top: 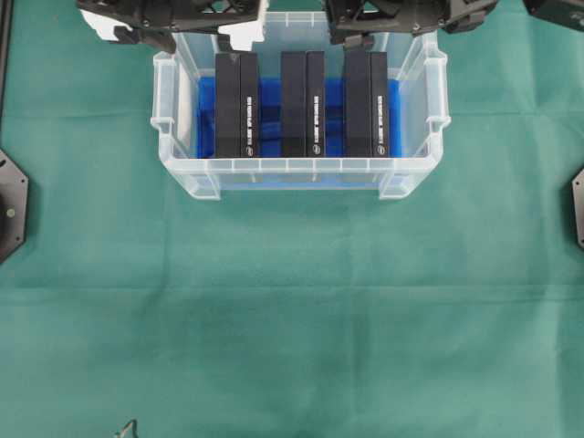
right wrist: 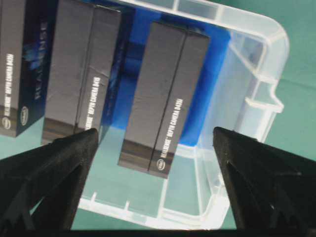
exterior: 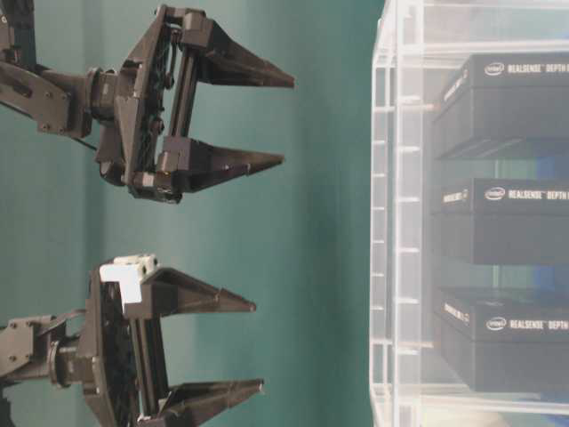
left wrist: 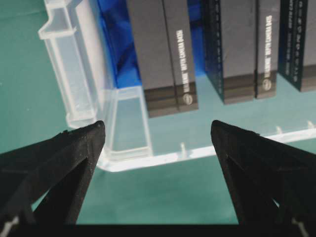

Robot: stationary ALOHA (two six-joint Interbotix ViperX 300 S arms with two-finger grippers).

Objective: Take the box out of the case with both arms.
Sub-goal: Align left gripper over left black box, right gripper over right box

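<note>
1. Counter [top: 292, 301]: covered wall to wall in green cloth, matte and faintly creased. Soft, low-glare ground, probably chosen so the clear plastic and black cartons read well against it.

2. Case [top: 178, 155]: large clear plastic bin, rectangular with rounded corners, rimmed lip and moulded side handles. It sits at the far middle of the counter, open side up, within reach of both arms. Ribbed walls show in the table-level view. A glossy blue liner [top: 203, 119] pads the bottom.

3. Boxes: three black cartons stand on edge inside the case, side by side with gaps between, blue showing in the gaps. Left box [top: 237, 105], middle box [top: 302, 103], right box [top: 365, 103]. Matte card, sharp edges, small white lettering along the spines. Standing narrow-side up leaves the top edges free for a pinch from above; my guess is that is the reason for the spacing.

4. Left tool [left wrist: 158, 133]: fingers spread wide, holding nothing, poised over the case's rim near the left box. Black, tapered, finely ridged inner faces.

5. Right tool [right wrist: 155, 138]: likewise gaping wide and empty, above the rim with the right box between its tips in the wrist view.

6. Nothing lifted yet; which box is the target I cannot tell.
</note>
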